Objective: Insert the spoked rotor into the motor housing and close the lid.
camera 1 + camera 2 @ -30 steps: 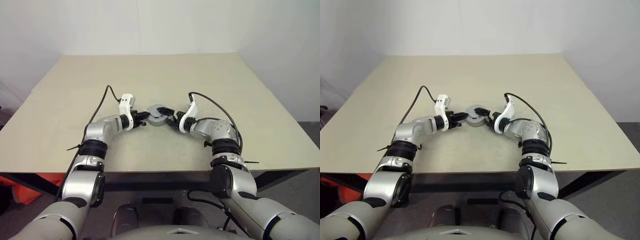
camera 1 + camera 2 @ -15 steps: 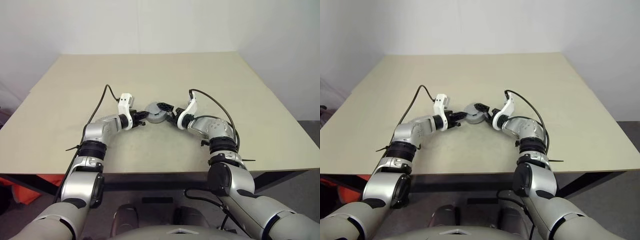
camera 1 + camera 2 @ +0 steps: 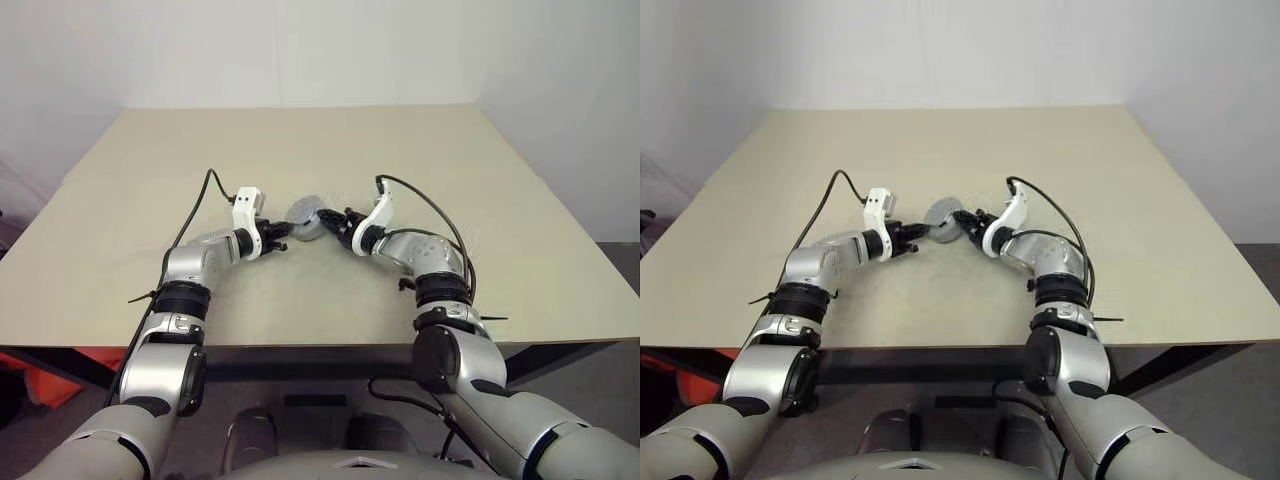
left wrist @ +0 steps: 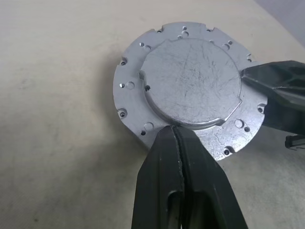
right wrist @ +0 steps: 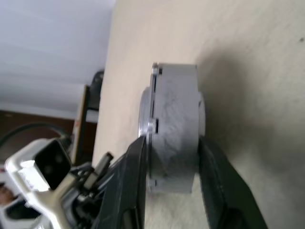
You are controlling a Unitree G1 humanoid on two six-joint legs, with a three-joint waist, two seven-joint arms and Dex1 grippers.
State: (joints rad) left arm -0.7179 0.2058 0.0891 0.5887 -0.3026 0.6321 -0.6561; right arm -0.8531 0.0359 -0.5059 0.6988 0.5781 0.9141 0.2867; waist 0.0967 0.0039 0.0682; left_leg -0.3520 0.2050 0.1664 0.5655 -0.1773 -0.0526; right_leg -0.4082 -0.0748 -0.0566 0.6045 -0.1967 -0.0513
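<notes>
Lid (image 4: 190, 86) on housing (image 5: 178, 129): R hand (image 5: 171, 157) clamped across both, L hand (image 4: 177, 138) fingers together at lid edge.

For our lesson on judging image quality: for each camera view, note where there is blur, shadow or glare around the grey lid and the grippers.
Left wrist view: the lid is sharp with fine scratches and mild sheen; the shut left gripper is slightly soft up close. Right wrist view: soft throughout, the lid and housing stack blurred, its shadow on the table. Left eye view: even light, no glare, the right gripper small and dark.
</notes>
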